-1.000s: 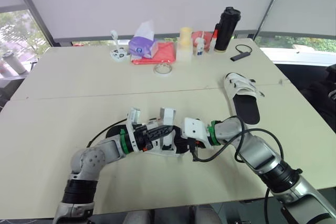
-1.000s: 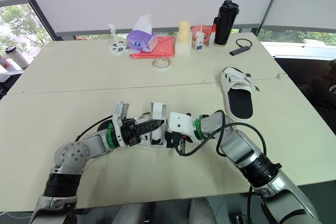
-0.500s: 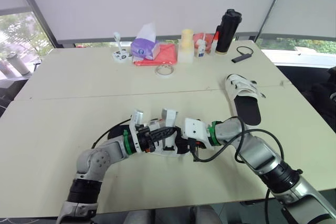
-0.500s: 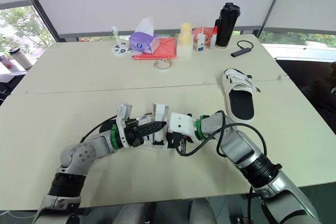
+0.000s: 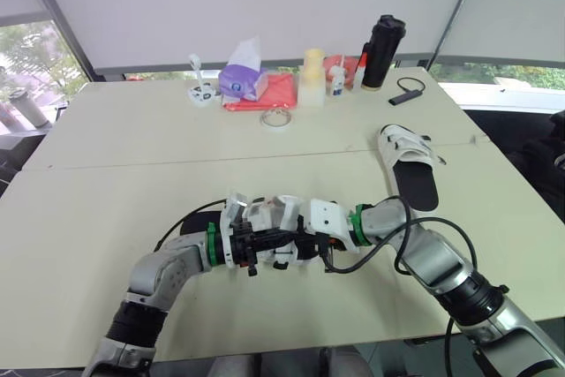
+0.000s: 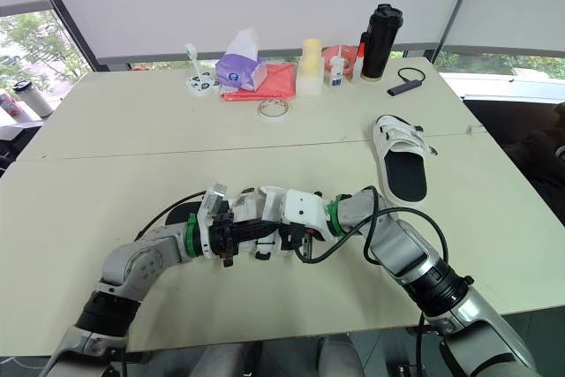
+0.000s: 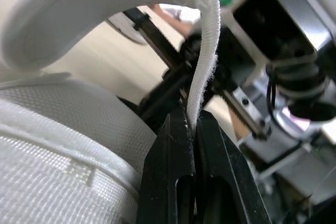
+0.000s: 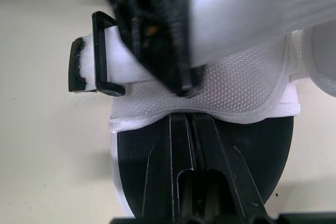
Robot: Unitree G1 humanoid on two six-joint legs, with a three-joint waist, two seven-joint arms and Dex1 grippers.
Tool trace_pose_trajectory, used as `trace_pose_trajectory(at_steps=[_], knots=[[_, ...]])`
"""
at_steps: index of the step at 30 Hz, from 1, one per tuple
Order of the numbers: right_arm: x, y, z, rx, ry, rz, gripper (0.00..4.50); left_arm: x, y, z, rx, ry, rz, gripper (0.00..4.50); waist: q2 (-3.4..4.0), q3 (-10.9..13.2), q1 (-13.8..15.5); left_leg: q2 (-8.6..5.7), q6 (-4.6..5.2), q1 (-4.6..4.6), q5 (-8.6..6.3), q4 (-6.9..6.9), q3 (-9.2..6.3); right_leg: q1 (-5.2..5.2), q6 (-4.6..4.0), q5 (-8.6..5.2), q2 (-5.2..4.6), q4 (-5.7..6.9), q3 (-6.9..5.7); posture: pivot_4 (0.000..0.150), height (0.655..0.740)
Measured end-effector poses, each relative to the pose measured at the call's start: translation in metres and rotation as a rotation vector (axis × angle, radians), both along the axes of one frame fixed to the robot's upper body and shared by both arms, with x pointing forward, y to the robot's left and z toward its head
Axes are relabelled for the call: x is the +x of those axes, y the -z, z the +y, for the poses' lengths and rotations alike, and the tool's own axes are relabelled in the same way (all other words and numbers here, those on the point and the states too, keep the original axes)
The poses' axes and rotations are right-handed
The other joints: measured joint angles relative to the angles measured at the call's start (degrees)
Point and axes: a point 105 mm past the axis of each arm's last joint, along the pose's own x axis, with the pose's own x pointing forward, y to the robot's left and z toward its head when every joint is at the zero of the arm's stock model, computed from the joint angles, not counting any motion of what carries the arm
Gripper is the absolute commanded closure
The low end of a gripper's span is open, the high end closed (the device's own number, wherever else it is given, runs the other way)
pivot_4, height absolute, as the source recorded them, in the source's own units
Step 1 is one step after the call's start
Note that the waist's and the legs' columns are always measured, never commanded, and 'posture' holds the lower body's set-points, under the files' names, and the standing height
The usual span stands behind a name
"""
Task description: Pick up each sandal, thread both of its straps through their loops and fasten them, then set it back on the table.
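Sandal [image 8: 247, 82], lower centre of head view: strap [image 7: 206, 72] pinched by clenched left gripper [image 7: 190, 121], right gripper [image 8: 186, 116] shut with its tips at the upper's edge; second sandal [image 5: 410, 165] centre-right on table [image 5: 132, 130].

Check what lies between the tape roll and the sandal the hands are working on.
Bare tabletop, crossed only by the seam where two tables meet, seen in the left eye view between tape roll and sandal.
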Motion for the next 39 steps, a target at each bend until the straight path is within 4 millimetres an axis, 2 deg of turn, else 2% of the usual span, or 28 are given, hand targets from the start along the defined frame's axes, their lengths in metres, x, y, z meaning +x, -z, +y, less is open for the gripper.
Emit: trace_pose_trajectory(at_steps=[6,7,9,13,16,17,23,30,33,39], knots=[[0.0,0.001,0.0,-0.001,-0.001,0.002,4.5,-0.002,0.002,0.001,0.032,0.022,-0.062,4.46,0.06,0.0,-0.1,0.0,0.05,0.0,-0.03,-0.01,-0.02,-0.01,0.03,-0.02,-0.04,-0.01,0.0,0.15,0.74],[0.0,0.001,0.0,-0.001,-0.001,0.002,4.5,-0.002,0.002,0.001,0.036,0.024,-0.068,4.22,0.08,-0.1,-0.1,0.0,0.06,0.0,-0.03,-0.01,-0.02,-0.01,0.03,-0.02,-0.04,-0.01,0.0,0.15,0.74],[0.0,0.001,0.0,-0.002,-0.001,0.002,4.5,-0.002,0.002,0.002,0.044,0.022,-0.076,3.67,0.1,-0.1,-0.1,0.0,0.06,0.0,-0.03,-0.01,-0.03,-0.02,0.03,-0.02,-0.04,-0.01,0.0,0.15,0.74],[0.0,0.001,0.0,-0.002,0.001,0.003,4.5,-0.003,0.002,0.004,0.056,0.035,-0.086,1.9,0.14,-0.1,-0.1,0.0,0.06,0.01,-0.04,-0.01,-0.03,-0.02,0.05,-0.03,-0.06,-0.01,0.0,0.15,0.74],[0.001,0.001,0.0,-0.002,0.002,0.004,4.5,-0.005,0.002,0.004,0.058,0.048,-0.09,0.41,0.16,-0.1,-0.1,0.0,0.06,0.02,-0.04,0.0,-0.04,-0.02,0.25,-0.15,-0.06,-0.01,0.0,0.15,0.74],[0.001,0.001,0.0,-0.002,0.002,0.003,4.5,-0.007,0.0,0.004,0.062,0.057,-0.103,0.06,0.16,-0.1,-0.1,0.0,0.05,0.02,-0.04,0.0,-0.04,-0.02,0.27,-0.16,-0.07,-0.01,0.0,0.15,0.74],[0.0,0.0,0.001,0.0,-0.004,0.001,4.5,-0.022,-0.007,0.032,0.168,0.055,-0.192,0.06,0.23,-0.1,-0.3,0.01,0.06,-0.16,-0.05,-0.08,-0.06,-0.31,0.23,-0.15,-0.24,0.0,0.01,0.15,0.74],[0.0,-0.001,0.001,0.001,-0.009,-0.006,4.5,-0.024,-0.023,0.047,0.096,-0.044,-0.106,0.06,0.12,0.0,-0.2,0.0,0.07,-0.41,-0.04,-0.06,-0.07,-0.61,0.05,-0.02,-0.18,0.07,0.0,0.15,0.74],[0.0,-0.001,0.002,0.003,-0.017,-0.008,4.5,-0.032,-0.032,0.055,0.101,-0.04,-0.086,0.06,0.08,0.0,-0.3,0.0,0.08,-0.43,-0.03,-0.07,-0.03,-0.67,0.05,-0.02,-0.18,0.08,0.01,0.15,0.74],[0.0,-0.001,0.001,0.002,-0.017,-0.007,4.5,-0.061,-0.017,0.067,0.16,0.014,0.03,0.06,0.06,0.1,-0.3,0.02,0.07,-0.46,-0.04,-0.11,0.0,-0.75,0.03,-0.02,-0.19,0.08,0.01,0.15,0.74]])
